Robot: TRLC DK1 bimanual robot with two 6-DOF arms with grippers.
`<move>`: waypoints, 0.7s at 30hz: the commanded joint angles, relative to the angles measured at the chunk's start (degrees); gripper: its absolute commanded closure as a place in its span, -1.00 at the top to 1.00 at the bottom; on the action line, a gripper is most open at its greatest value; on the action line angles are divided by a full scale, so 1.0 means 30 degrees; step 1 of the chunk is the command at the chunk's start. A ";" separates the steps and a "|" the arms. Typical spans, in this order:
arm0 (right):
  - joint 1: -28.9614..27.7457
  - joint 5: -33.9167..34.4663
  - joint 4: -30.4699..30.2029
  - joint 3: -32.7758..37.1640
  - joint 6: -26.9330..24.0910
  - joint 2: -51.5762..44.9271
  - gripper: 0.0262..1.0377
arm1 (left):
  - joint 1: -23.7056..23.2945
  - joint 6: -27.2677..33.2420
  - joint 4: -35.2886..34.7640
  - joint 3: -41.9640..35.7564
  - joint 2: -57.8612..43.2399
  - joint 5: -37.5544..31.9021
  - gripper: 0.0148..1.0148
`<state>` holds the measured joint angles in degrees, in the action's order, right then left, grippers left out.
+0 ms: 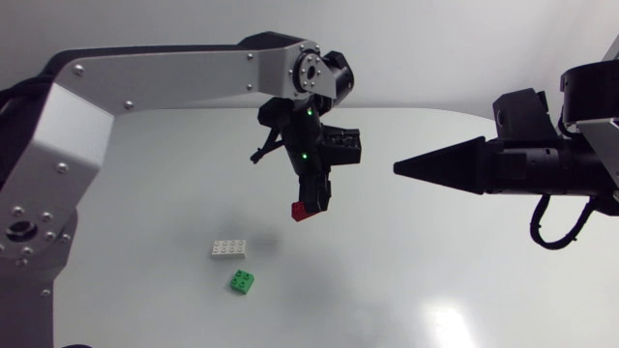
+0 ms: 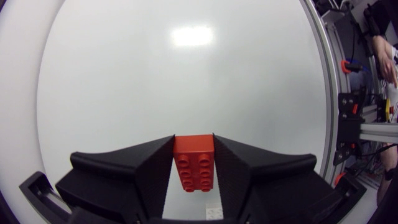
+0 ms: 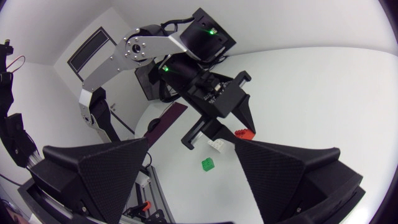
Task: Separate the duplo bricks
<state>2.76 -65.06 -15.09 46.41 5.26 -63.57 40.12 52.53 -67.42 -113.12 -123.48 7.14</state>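
Red brick (image 2: 194, 165) is clamped in left pincer (image 2: 193, 140) above worktop (image 1: 435, 271); right pincer (image 3: 191, 140) is held released; white brick (image 1: 230, 247) and green brick (image 1: 242, 281) are laid close, probably not touching.

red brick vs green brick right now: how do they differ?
The red brick is clamped between the fingers of the left hand, apparently clear of the table. The green brick lies loose on the table. The red brick is oblong, two studs wide and longer than that, while the green brick is a small square, two by two studs. Both are studded duplo bricks.
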 commanded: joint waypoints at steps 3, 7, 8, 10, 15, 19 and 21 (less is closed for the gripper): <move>-0.0131 0.0094 -0.0536 -0.0705 -0.1078 0.0214 0.93 | 0.0924 0.1591 -0.1375 -0.0496 -0.1467 -0.1822 -0.69; -0.0365 0.0094 -0.0799 -0.0852 -0.1606 0.0214 0.93 | 0.1539 0.2118 -0.1316 0.0558 -0.1877 -0.3228 -0.69; -0.0424 0.0094 -0.0917 -0.0852 -0.1752 0.0243 0.93 | 0.1627 0.2147 -0.1287 0.0676 -0.2023 -0.3346 -0.69; -0.0599 0.0094 -0.1004 -0.0852 -0.1899 0.0272 0.93 | 0.1774 0.2147 -0.1141 0.0881 -0.2287 -0.3697 -0.69; -0.1478 -0.0023 -0.1620 -0.0823 -0.2748 0.0536 0.93 | 0.2096 0.2147 0.0412 0.2756 -0.2551 -0.4371 -0.69; -0.2504 -0.0258 -0.2323 -0.0852 -0.3598 0.0712 0.93 | 0.2272 0.2059 0.1408 0.3840 -0.2902 -0.4752 -0.69; -0.2767 -0.0287 -0.2528 -0.0940 -0.3862 0.0829 0.93 | 0.2301 0.1971 0.1642 0.4074 -0.3137 -0.4752 -0.69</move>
<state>-4.71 -65.60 -21.63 45.45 -4.21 -61.69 46.59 57.41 -62.89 -102.72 -130.85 -6.61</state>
